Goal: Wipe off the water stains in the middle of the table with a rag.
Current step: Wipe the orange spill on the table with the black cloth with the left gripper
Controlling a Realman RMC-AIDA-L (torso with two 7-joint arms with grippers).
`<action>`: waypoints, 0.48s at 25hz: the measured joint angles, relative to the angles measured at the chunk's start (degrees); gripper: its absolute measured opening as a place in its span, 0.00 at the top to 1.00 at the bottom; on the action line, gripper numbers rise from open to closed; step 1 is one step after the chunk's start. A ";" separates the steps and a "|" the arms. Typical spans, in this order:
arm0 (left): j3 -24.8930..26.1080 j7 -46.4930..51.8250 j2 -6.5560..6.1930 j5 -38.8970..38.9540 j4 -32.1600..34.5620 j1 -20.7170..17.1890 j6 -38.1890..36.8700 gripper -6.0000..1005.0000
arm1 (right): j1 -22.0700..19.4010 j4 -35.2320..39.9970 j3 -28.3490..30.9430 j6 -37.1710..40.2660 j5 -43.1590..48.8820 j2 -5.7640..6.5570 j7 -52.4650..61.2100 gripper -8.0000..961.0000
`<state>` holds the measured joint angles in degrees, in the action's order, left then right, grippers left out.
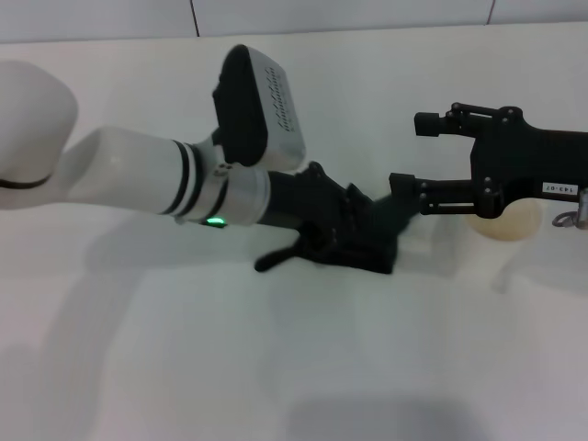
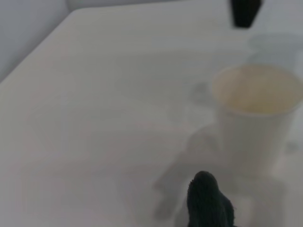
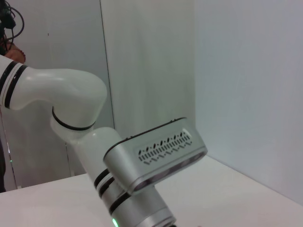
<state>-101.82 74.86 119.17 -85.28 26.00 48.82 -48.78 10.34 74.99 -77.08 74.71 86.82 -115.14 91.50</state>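
Fingers of the left gripper (image 1: pixel 354 230) are buried in the rag (image 1: pixel 367 241) at frame centre, apparently clenched on it, pressing it to the table (image 1: pixel 294 367). Right gripper (image 1: pixel 409 154), upper right, is spread and idle above the cup (image 1: pixel 503 220). No water stains are visible; presumably under the rag.

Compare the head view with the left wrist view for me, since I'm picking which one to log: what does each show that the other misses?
Only the head view shows the left hand down on the rag, the left arm, and the right hand open above the cup. The left wrist view shows more of the cup's open mouth and inside wall. Both show the cup, the table, and part of the rag. Neither shows any stain.
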 joint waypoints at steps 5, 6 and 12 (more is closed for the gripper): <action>6.13 0.12 0.01 -5.35 0.02 -0.36 0.17 0.94 | 0.01 0.00 0.06 0.00 0.00 0.00 0.00 0.14; 7.36 0.12 0.01 -6.34 0.12 -0.41 0.19 0.94 | 0.01 0.00 0.07 0.00 0.00 0.00 0.00 0.14; 11.16 0.20 0.01 -10.13 0.44 -0.34 0.24 0.94 | 0.07 -0.02 0.10 0.00 0.00 0.00 0.00 0.14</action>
<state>-90.66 75.06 119.18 -95.41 26.44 48.48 -48.53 10.42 74.97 -76.99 74.71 86.83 -115.13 91.49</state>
